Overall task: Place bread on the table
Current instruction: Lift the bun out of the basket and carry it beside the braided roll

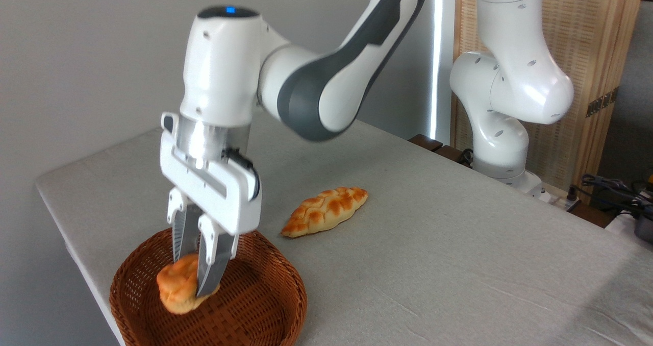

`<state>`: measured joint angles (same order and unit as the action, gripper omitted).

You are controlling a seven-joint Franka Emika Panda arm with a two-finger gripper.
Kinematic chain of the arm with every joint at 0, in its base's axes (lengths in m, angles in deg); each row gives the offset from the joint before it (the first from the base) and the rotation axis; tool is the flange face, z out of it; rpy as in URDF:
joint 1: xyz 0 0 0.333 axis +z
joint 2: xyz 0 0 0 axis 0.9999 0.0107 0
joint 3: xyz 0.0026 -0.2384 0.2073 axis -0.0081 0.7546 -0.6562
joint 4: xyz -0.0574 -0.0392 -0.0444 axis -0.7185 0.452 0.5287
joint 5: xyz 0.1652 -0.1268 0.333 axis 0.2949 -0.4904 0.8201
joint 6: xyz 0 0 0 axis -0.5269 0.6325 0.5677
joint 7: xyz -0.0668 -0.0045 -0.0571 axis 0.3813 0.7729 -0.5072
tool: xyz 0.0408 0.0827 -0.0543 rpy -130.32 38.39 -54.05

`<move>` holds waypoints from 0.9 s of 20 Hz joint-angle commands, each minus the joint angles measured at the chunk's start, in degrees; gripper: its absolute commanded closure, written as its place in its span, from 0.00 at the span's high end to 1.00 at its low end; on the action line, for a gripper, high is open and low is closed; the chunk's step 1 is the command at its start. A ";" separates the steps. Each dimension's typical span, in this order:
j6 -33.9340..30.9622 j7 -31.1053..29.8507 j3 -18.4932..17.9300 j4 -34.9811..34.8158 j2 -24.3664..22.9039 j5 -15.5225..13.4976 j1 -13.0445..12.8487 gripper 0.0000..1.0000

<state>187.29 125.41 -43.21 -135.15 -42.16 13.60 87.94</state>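
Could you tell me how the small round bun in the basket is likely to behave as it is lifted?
The bread looks puffy, so probably light and squashy. The pincer grips one side, so it may tilt. Once set down, its rounded shape might roll.

Arm bent over, gripper pointing down at lower left

The white-and-grey arm (326, 75) reaches in from the upper right of the frame, its wrist turned straight down. The gripper (196, 272) hangs at lower left, both fingers (211, 264) drawn close and clamped on the bread (176, 287).
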 commanded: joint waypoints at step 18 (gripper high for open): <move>-30.38 3.45 -0.21 -16.44 -19.49 -0.33 0.04 0.62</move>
<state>157.68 125.95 -43.22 -148.35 -60.62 13.60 88.01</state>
